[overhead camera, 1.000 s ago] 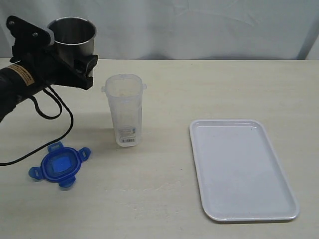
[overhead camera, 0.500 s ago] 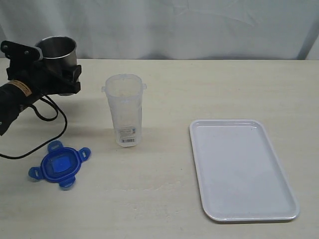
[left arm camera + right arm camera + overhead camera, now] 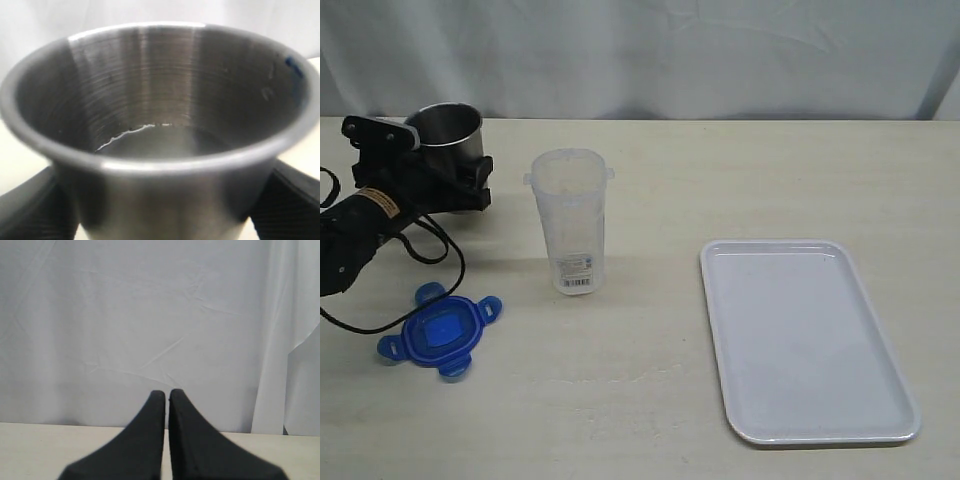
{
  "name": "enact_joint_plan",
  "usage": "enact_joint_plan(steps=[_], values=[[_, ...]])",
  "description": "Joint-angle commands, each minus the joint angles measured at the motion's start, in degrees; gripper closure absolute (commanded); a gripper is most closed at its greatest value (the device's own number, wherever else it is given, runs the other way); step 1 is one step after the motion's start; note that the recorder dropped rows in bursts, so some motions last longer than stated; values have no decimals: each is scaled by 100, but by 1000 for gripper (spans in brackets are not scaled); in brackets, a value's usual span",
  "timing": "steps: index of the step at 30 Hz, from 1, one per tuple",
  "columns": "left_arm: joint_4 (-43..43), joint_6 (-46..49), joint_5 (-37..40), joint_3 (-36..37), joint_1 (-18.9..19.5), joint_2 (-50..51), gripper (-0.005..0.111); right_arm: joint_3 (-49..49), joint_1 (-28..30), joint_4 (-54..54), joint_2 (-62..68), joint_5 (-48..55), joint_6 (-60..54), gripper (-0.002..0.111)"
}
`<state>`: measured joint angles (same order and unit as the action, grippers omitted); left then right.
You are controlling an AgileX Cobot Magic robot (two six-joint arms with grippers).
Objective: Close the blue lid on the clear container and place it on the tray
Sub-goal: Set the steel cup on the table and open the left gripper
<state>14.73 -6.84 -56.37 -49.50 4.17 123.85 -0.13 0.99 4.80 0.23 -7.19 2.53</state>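
clear container [image 3: 570, 220] upright, tray [image 3: 807, 340] well apart

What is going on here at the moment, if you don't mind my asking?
The left gripper grips a steel cup at the back left of the table. The clear container stands upright and open mid-table. The blue lid lies flat nearer the front left, apart from it. The white tray on the right holds nothing. The right gripper is shut and empty.
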Motion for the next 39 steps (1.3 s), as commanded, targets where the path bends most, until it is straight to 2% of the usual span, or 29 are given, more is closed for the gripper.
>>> enact_joint_plan(steps=[1, 4, 11, 20, 22, 24, 26, 28, 30, 31, 35, 39], values=[[-39, -49, -237, -62, 14, -20, 107, 13, 16, -12, -23, -19, 29, 104], [9, -74, -297, -62, 14, 119, 107, 13, 16, -12, -23, -19, 29, 104], [20, -40, -993, -62, 14, 547, 107, 13, 16, -12, -23, -19, 29, 104], [-46, 77, -1025, -62, 14, 603, 107, 13, 16, -12, -23, -19, 29, 104], [-35, 77, -1036, -62, 14, 603, 104, 13, 16, -12, -23, -19, 29, 104], [-35, 77, -1036, -62, 14, 603, 88, 13, 16, -12, -23, -19, 29, 104], [-35, 63, -1045, -62, 14, 603, 48, 13, 16, -12, -23, -19, 29, 104], [-46, 63, -1045, -62, 14, 603, 24, 13, 16, -12, -23, -19, 29, 104], [-46, 63, -1045, -62, 14, 603, 14, 13, 16, -12, -23, -19, 29, 104], [-21, 63, -1045, -62, 14, 603, 13, 13, 16, -12, -23, -19, 29, 104], [413, 63, -1045, -62, 14, 603, 14, 13, 16, -12, -23, -19, 29, 104], [403, 63, -997, -62, 14, 603, 14, 13, 16, -12, -23, -19, 29, 104]])
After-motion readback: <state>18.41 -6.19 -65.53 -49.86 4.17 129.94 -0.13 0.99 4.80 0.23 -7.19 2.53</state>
